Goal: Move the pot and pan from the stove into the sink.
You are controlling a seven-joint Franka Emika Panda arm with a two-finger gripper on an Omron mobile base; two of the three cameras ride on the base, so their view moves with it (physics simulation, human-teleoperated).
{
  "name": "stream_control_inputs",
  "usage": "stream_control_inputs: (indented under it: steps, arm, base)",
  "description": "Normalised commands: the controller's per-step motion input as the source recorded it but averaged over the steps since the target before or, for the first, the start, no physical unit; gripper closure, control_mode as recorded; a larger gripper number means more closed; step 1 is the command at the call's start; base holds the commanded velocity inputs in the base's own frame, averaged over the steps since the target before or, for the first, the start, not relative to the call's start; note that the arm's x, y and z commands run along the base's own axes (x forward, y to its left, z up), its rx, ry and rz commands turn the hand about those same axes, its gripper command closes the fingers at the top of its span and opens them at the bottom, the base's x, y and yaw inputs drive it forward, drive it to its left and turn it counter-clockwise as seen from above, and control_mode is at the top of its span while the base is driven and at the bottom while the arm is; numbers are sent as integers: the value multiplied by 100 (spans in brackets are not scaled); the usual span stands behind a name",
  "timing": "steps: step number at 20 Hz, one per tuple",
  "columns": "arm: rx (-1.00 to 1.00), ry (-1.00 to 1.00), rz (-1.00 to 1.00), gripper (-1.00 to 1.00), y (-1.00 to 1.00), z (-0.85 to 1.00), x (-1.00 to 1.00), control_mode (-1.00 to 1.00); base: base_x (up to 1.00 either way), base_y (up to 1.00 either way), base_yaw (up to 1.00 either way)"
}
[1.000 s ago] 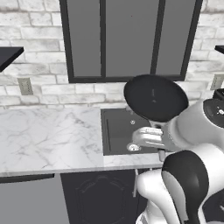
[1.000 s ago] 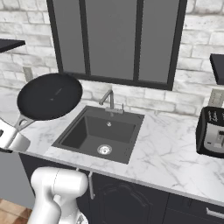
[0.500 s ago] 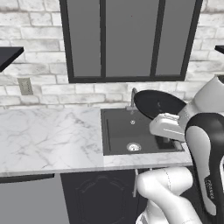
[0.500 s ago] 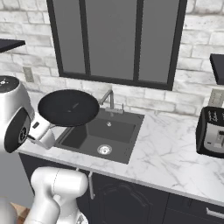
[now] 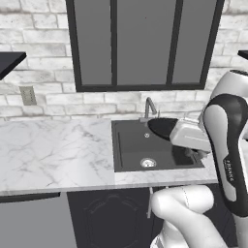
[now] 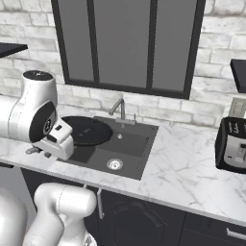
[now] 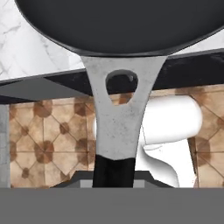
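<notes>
Claw [image 7: 113, 177]: pinched on the pan's handle, dark grip running down between the tips at the bottom of the hand view; tips themselves hidden there.
Claw place: at the end of the white wrist, over the sink's near edge, on the arm's side of the basin.
Pan [image 6: 85, 130]: black, round, shallow; held about level, out ahead of the claw, above the sink; not resting on the basin floor as far as can be told.
Pan in left base view [image 5: 164, 127]: dark disc sticking out from behind the white wrist, just beside the faucet.
Handle [image 7: 118, 113]: silvery, speckled, flared where it meets the pan, with a hanging hole; dark lower part going into the claw.
Sink [image 6: 137, 156]: dark grey basin below and ahead of the claw, round drain on its floor, set in white marble.
Sink in left base view [image 5: 127, 150]: bare floor on the side away from the claw.
Faucet [image 6: 118, 109]: curved, silver, at the sink's back rim, beyond the pan.
Counter [image 5: 53, 155]: white marble, stretching away from the claw on both sides of the sink.
Toaster [image 6: 232, 145]: black, on the counter, well apart from the claw, across the sink.
Window [image 5: 143, 43]: dark-framed, on the brick wall behind the faucet.
Floor [image 7: 48, 127]: brown patterned tiles, seen past the handle, beneath the claw.
</notes>
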Motion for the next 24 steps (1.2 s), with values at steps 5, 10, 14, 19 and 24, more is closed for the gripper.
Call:
stream_control_inputs:
  steps: [5, 10, 14, 19, 24]
  arm:
    - [0, 23, 7, 100, -21, -14, 2, -100]
    - [0, 21, 7, 100, -20, -11, 1, -100]
    - [-2, 11, 7, 100, -4, -23, 0, -100]
    - [0, 1, 6, 100, -1, -25, 0, -100]
    - [3, -6, 5, 100, -17, -8, 0, -100]
  base:
    - [0, 0, 0]
    - [0, 0, 0]
    - [0, 0, 0]
    - [0, 0, 0]
    - [0, 0, 0]
